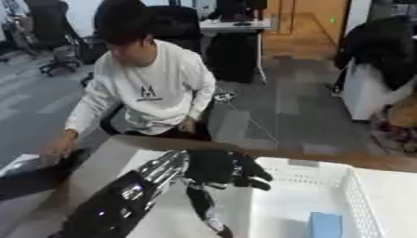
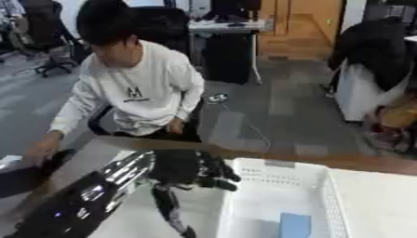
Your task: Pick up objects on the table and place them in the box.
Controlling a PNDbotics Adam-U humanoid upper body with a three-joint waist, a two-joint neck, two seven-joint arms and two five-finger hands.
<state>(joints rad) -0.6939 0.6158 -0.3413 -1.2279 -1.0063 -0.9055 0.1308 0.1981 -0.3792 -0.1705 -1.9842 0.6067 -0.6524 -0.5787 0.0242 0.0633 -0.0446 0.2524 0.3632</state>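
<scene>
My left arm is reaching in from the lower left, with my left hand (image 1: 218,169) positioned at the far-left corner of the box (image 1: 358,197). My fingers (image 1: 254,173) are stretched out, and my thumb is hanging down from the hand, beside the box's left wall and above the surface (image 1: 167,218). The box is white with slotted walls and is sitting on the surface to my right. A blue block (image 1: 325,225) is lying inside the box, toward its near side. My right hand is not showing in either view.
</scene>
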